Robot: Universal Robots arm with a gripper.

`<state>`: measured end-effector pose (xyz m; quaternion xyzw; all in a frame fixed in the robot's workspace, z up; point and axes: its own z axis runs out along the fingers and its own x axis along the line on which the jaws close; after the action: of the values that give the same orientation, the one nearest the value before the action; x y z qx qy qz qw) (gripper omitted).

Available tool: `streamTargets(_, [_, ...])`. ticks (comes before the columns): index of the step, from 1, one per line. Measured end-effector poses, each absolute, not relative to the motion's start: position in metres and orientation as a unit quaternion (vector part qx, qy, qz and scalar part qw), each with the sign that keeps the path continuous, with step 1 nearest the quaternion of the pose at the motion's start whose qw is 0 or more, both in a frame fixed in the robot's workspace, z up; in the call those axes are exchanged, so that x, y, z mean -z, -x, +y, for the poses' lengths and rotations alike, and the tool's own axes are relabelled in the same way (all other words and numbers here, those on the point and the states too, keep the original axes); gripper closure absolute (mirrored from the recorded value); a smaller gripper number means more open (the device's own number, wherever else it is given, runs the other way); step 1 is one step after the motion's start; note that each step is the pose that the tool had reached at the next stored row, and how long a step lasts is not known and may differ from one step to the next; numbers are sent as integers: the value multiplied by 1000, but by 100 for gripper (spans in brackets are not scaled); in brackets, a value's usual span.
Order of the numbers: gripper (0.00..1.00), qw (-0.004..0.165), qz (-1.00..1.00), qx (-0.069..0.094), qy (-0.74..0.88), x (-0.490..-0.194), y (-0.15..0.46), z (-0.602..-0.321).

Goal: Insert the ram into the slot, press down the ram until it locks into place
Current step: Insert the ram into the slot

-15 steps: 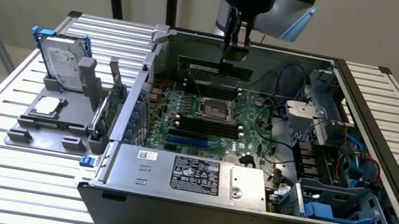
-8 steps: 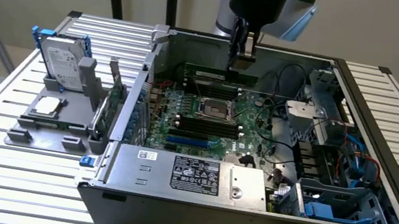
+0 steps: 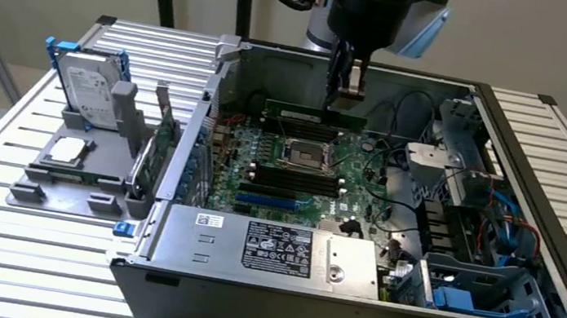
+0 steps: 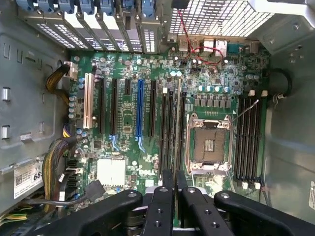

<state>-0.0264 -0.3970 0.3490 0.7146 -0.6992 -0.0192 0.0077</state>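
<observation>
Obscured items: in the wrist view the two black fingers stand almost together with only a thin dark gap between them, and no stick edge can be made out in that gap. Their lower parts are cut off by the frame edge. In the exterior view the arm's upper section is cropped, and the fingertips partly merge with the dark case wall behind them.

Gripper: closed narrowly on the ram, gripping its upper edge. The hold is off-centre, so most of the stick extends to one side of the fingers.

Ram: a long, thin green board hanging level, long edge down, directly beneath the fingertips. A row of dark chips shows faintly along its face. It appears raised clear of the motherboard.

Slots: long black parallel sockets lying below and ahead of the gripper, running in line with the finger gap, between the blue socket and the processor socket. All appear unfilled. Which one lies under the stick cannot be determined.
</observation>
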Motion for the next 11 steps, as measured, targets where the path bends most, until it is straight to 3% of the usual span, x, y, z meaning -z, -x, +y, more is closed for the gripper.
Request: streamTargets(11, [87, 8, -698, 19, -716, -329, 26, -404])
